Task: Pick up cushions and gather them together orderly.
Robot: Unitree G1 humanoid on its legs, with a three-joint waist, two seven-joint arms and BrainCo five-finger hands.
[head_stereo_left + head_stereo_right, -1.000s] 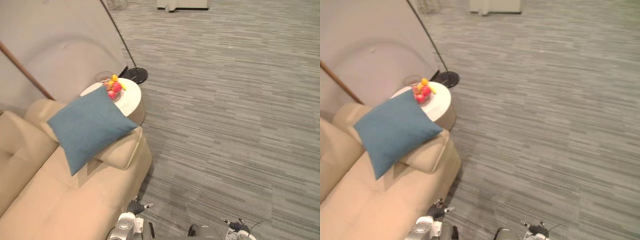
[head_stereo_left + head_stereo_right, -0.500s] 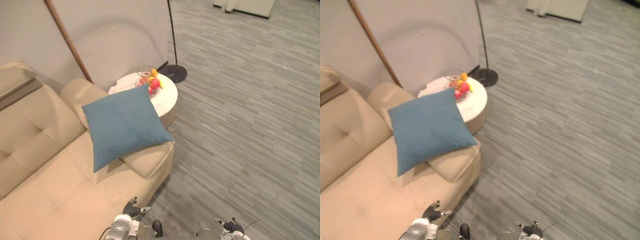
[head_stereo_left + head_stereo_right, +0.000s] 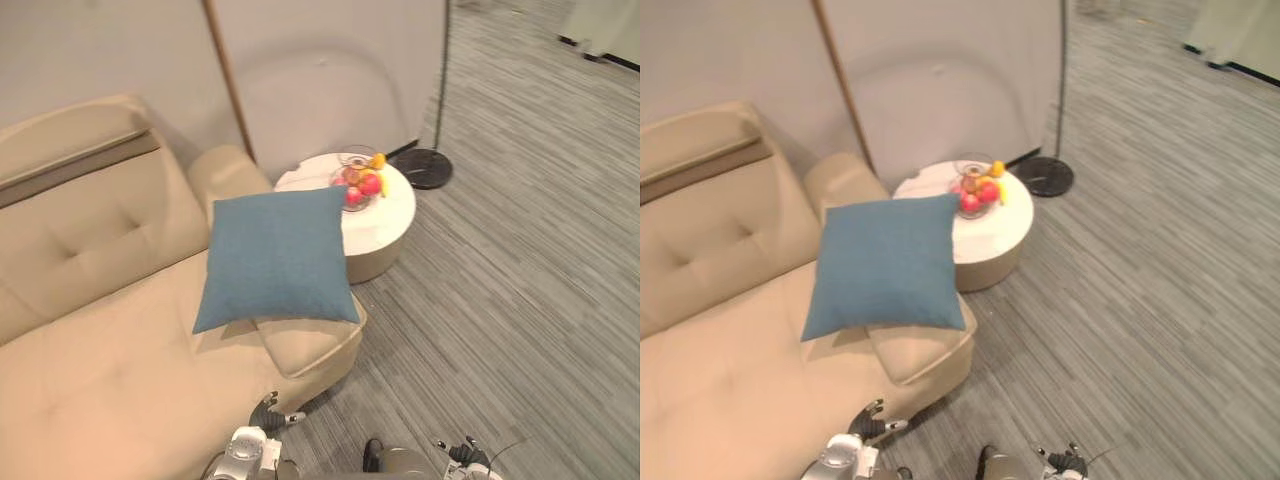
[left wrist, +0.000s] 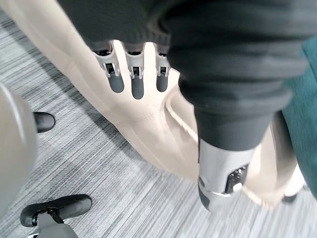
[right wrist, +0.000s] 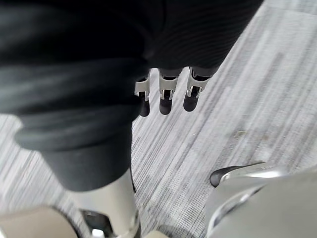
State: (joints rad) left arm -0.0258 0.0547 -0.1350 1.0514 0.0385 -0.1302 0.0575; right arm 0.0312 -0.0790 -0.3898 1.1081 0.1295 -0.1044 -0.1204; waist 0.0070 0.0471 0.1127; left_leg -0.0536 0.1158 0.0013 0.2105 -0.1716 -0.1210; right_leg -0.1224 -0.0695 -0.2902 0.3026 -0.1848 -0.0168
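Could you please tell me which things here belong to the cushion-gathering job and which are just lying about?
Job:
blue cushion, propped on the arm of the sofa
left hand and right hand, both open and empty

Just about:
the sofa itself
round side table
fruit bowl on it
lamp base on the floor

The sofa seat (image 3: pixel 110 370) lies bare on the near side of the blue cushion (image 3: pixel 277 260), giving an open way in from the front and from above. The cushion leans on the armrest (image 3: pixel 310 340). Just past that stands the round table (image 3: pixel 395 215) with a fruit bowl (image 3: pixel 358 182) close to the cushion's far corner; the corner may touch the table's rim. A wooden pole (image 3: pixel 228 85) and the wall (image 3: pixel 330 70) close off the back. On the right the carpet floor (image 3: pixel 520 300) is open, apart from the lamp base (image 3: pixel 427 168) beyond the table.
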